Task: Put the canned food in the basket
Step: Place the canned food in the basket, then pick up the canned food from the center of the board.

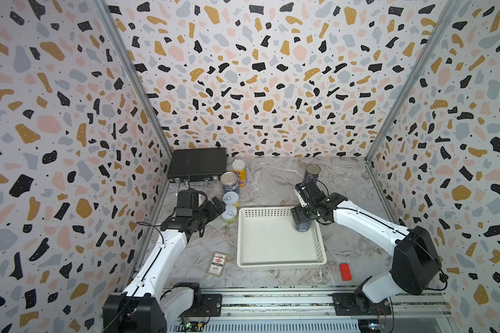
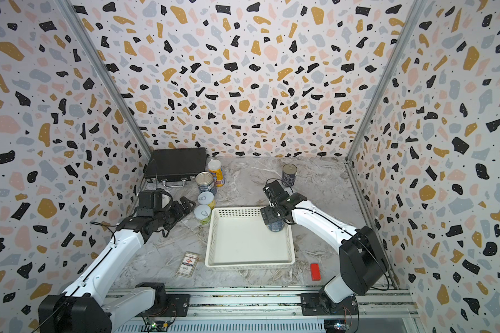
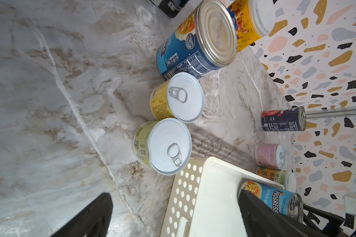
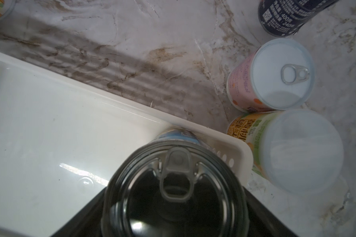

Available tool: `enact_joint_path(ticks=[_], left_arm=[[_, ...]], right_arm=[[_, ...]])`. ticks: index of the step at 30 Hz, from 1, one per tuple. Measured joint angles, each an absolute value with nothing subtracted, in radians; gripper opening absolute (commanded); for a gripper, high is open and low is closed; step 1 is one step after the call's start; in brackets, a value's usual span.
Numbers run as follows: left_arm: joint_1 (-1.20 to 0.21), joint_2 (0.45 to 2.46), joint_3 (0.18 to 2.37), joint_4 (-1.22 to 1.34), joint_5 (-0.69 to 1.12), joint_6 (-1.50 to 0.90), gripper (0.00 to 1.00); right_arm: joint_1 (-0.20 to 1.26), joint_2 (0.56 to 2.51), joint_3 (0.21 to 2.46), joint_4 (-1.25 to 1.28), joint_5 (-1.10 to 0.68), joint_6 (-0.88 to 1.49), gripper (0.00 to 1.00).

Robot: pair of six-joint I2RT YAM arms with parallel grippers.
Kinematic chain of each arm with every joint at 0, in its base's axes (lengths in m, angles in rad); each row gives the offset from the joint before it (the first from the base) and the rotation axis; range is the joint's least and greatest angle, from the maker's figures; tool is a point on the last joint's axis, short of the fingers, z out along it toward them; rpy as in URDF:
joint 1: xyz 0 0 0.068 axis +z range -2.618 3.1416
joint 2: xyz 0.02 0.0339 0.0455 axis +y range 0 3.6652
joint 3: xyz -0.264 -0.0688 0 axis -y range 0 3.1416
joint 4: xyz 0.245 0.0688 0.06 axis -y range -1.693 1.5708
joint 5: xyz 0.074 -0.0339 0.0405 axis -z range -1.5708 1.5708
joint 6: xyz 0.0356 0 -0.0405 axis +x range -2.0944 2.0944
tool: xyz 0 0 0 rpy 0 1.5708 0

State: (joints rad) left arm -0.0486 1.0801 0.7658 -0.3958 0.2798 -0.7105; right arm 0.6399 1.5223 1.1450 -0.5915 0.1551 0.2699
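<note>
The white perforated basket lies mid-table. A blue-labelled can stands upright in its far right corner, and my right gripper is shut on it from above. Just left of the basket my left gripper hangs open and holds nothing. In front of it stand a green-labelled can and a yellow one. Behind these are a big blue tin and a tall yellow can. A dark can stands at the back. A pink can and a yellow-green can stand beside the basket's far right corner.
A black briefcase lies in the back left corner. A flat card box lies left of the basket's front. A small red block sits at the front right. Patterned walls close in the table on three sides.
</note>
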Motion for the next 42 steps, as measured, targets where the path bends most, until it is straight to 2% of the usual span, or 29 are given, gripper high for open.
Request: enact_joint_path(ticks=[5, 32, 36, 39, 42], left_arm=[[-0.049, 1.079, 0.766, -0.395, 0.280, -0.710, 1.00], [-0.069, 1.040, 0.770, -0.400, 0.251, -0.650, 1.00], [-0.157, 1.056, 0.843, -0.448, 0.164, -0.635, 0.99], [-0.266, 1.111, 0.964, -0.494, 0.059, -0.618, 1.00], [-0.319, 1.175, 1.082, -0.518, 0.006, -0.612, 1.00]], right_arm=[[0.640, 1.522, 1.145, -0.591, 0.159, 0.273, 1.00], [0.639, 1.344, 1.121, -0.524, 0.202, 0.273, 1.00], [0.639, 1.290, 1.108, -0.523, 0.216, 0.274, 1.00], [0.639, 1.264, 1.105, -0.520, 0.222, 0.280, 1.00], [0.639, 1.249, 1.096, -0.514, 0.230, 0.284, 1.00]])
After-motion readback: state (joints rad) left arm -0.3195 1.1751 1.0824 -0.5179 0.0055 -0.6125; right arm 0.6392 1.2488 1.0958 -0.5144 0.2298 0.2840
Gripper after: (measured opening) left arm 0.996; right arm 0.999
